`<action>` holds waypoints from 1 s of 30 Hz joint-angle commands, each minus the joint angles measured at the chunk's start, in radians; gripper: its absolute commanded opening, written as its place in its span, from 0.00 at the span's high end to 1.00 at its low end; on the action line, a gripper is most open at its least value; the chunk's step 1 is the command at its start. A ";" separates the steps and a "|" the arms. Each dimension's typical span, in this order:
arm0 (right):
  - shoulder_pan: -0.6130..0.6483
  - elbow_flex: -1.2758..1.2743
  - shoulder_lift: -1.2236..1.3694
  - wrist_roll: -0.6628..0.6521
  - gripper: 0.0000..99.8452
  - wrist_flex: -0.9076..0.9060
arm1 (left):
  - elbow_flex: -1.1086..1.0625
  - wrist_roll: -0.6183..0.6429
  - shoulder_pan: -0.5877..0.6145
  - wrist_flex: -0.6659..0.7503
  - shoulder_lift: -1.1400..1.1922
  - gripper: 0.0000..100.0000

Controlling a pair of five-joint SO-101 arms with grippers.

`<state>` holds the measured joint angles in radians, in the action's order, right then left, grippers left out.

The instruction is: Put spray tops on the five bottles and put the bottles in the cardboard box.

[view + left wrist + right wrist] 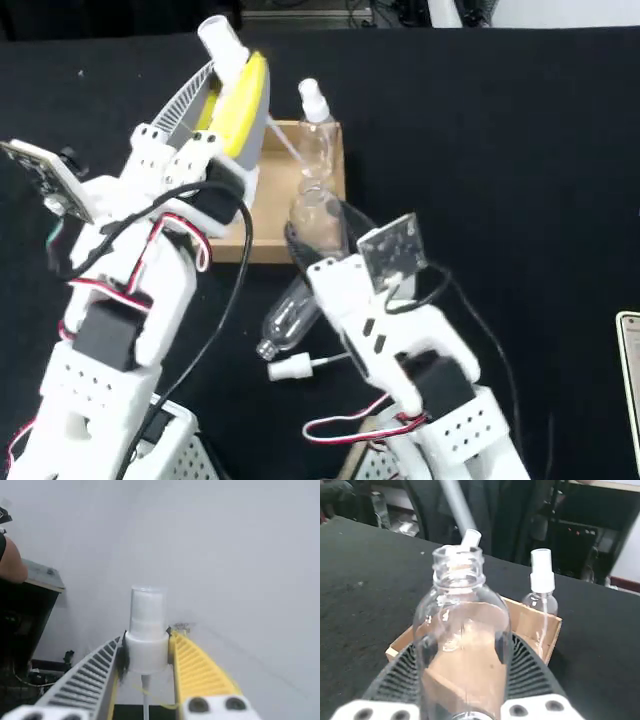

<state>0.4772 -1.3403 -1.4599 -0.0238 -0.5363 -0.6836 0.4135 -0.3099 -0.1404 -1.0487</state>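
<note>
Two robot arms stand side by side over a black bench [520, 150] in the high view; the left arm is raised, and the left jaws, one grey and one yellow, are closed around a white spray top [222, 40] above the far edge of a shallow cardboard box [272, 215]; a thin dip tube [283, 142] slants down from that top toward a clear uncapped bottle [315, 212], which the right jaws grip over the box; a capped bottle [315, 120] stands in the box's far corner on the right arm's side; nearer the arms' bases an open bottle [290, 320] lies on its side on the bench, with a loose spray top [293, 368] just beside its neck; in the left wrist view the spray top [146, 630] is pinched at its collar between the ribbed jaws, nozzle end outward; in the right wrist view the dark ribbed jaws clasp the body of the uncapped bottle [462, 640]; the dip tube's end [470, 537] sits at the bottle's open mouth, though whether it is inside cannot be told; beyond it lies the cardboard box [540, 625], with the capped bottle [540, 587] standing in its far corner.
</note>
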 commanded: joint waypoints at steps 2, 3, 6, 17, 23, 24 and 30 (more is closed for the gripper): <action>0.017 -0.047 -0.058 -0.002 0.99 0.092 | -0.008 0.011 -0.025 0.081 -0.023 0.93; 0.015 -0.054 -0.061 -0.002 0.99 0.097 | -0.008 0.002 -0.041 0.081 -0.025 0.93; 0.012 -0.059 -0.064 -0.002 0.99 0.097 | 0.015 -0.107 -0.079 0.020 -0.025 0.93; 0.011 -0.065 -0.061 -0.002 0.99 0.095 | 0.157 -0.187 -0.122 -0.190 -0.023 0.94; 0.011 -0.067 -0.056 -0.002 0.99 0.095 | 0.165 -0.184 -0.071 -0.189 -0.025 0.94; 0.011 -0.067 -0.056 -0.002 0.99 0.095 | 0.166 -0.181 -0.056 -0.189 -0.025 0.94; 0.011 -0.067 -0.056 -0.002 0.99 0.095 | 0.189 -0.181 -0.025 -0.198 -0.026 0.94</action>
<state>0.4833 -1.4047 -1.4952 -0.0238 -0.4718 -0.5608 0.2401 -0.3452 -0.3353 -1.0503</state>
